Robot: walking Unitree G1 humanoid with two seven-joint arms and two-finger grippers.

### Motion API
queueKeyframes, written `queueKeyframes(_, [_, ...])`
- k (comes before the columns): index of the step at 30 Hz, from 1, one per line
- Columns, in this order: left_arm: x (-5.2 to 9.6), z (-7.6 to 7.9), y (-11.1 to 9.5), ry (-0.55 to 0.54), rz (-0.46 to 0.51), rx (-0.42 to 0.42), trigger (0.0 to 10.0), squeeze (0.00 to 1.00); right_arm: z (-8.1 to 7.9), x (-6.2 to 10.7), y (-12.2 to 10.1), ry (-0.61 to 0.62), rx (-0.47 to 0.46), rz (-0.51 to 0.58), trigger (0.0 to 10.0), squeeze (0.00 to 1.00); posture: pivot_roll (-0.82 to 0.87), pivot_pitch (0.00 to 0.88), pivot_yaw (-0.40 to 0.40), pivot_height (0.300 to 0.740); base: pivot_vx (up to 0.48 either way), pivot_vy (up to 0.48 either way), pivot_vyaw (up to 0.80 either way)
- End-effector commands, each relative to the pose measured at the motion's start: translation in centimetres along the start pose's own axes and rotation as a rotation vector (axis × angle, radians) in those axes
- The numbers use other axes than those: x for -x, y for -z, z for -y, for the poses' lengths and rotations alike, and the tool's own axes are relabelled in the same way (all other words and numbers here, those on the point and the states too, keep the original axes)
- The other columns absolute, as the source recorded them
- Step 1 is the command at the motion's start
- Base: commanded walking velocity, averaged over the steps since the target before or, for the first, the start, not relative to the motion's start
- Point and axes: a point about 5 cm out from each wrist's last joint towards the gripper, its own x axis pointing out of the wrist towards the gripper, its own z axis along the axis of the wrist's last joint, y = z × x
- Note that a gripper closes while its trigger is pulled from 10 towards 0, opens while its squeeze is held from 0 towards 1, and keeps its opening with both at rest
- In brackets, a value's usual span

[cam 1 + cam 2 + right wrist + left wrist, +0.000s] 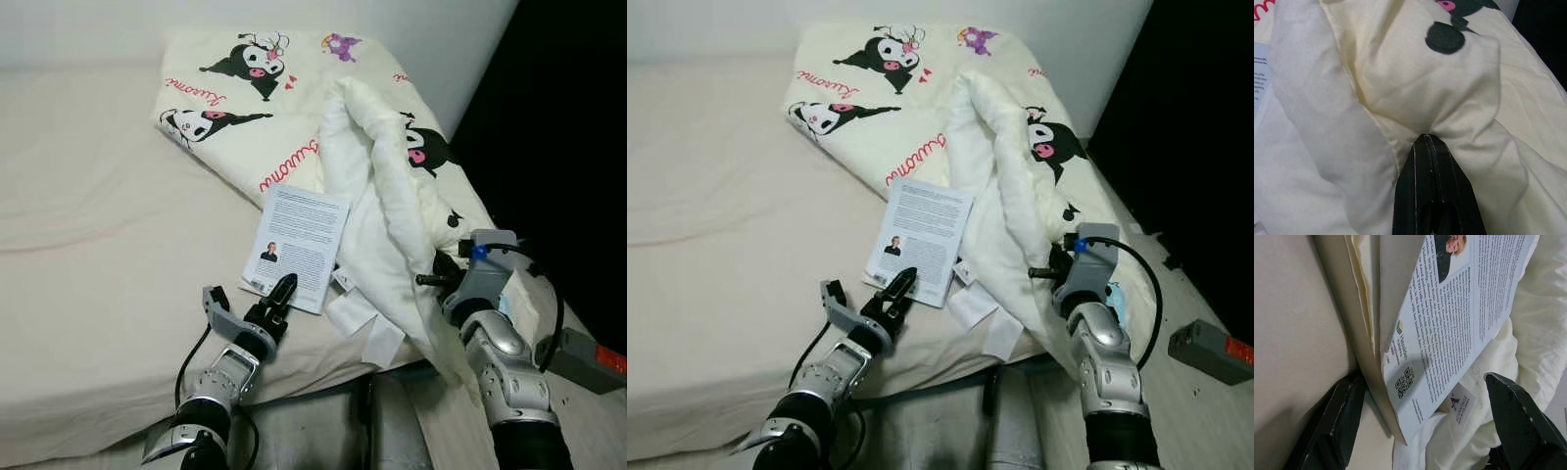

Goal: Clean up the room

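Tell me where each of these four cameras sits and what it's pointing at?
Left eye view: on the head, looking down at the beige bed, white paperback book, cartoon-print cream quilt; both silver arms show.
Right eye view: the head's other eye, same scene.
Left wrist view: on the left wrist, along the open left gripper, its black fingers straddling the book's lower corner.
Right wrist view: on the right wrist, along the right gripper, shut on the quilt.
Shared: book and quilt.

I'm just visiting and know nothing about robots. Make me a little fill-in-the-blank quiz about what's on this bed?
1. The left gripper, jaws open, reaches for the ____.
2. The right gripper is shut on the ____.
3. The book lies with its ____ cover facing up.
4. The cartoon figures on the comforter are black and ____.

Missing words: book; comforter; back; pink
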Motion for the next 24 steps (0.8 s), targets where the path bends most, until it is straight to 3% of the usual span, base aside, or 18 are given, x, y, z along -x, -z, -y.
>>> queueKeyframes(1, [-2.6, 4.5, 9.1, 0.097, -0.159, 0.184, 10.0, 0.00, 0.0, 0.3, 0.5, 0.003, -0.012, -0.024, 10.0, 0.00, -0.26, 0.306, -0.041, 0.342, 0.000, 0.000, 0.00])
queueKeyframes(5, [-3.0, 5.1, 9.2, 0.116, -0.142, 0.207, 10.0, 0.00, -0.1, 0.7, 0.2, 0.001, -0.011, -0.027, 10.0, 0.00, -0.28, 0.306, -0.037, 0.342, 0.000, 0.000, 0.00])
queueKeyframes(7, [-3.7, 6.1, 9.0, 0.149, -0.119, 0.239, 10.0, 0.00, 0.1, 1.0, -0.1, 0.001, -0.010, -0.023, 10.0, 0.00, -0.29, 0.308, -0.039, 0.342, 0.000, 0.000, 0.00])
queueKeyframes(8, [-4.0, 6.5, 8.8, 0.161, -0.109, 0.245, 0.0, 0.00, 0.2, 1.1, -0.3, 0.001, -0.009, -0.021, 10.0, 0.00, -0.29, 0.309, -0.040, 0.342, 0.000, 0.000, 0.00])
queueKeyframes(14, [-4.8, 7.5, 7.5, 0.198, -0.064, 0.246, 0.0, 0.00, 0.1, 1.1, -0.7, -0.007, -0.010, -0.012, 10.0, 0.00, -0.29, 0.310, -0.040, 0.342, 0.000, 0.000, 0.00])
queueKeyframes(18, [-4.6, 6.7, 5.2, 0.182, -0.014, 0.213, 0.0, 0.00, -0.3, 0.8, -1.4, -0.029, -0.021, 0.014, 10.0, 0.00, -0.27, 0.299, -0.040, 0.342, 0.000, 0.000, 0.00])
queueKeyframes(22, [-4.5, 6.4, 4.6, 0.177, 0.000, 0.204, 0.0, 0.00, -0.4, 0.7, -1.6, -0.036, -0.024, 0.020, 10.0, 0.00, -0.26, 0.296, -0.038, 0.342, 0.000, 0.000, 0.00])
queueKeyframes(24, [-3.4, 5.0, 1.1, 0.186, 0.067, 0.148, 0.0, 0.00, -0.5, 0.2, -3.4, -0.049, -0.022, 0.087, 10.0, 0.00, -0.23, 0.277, -0.038, 0.342, 0.000, 0.000, 0.00])
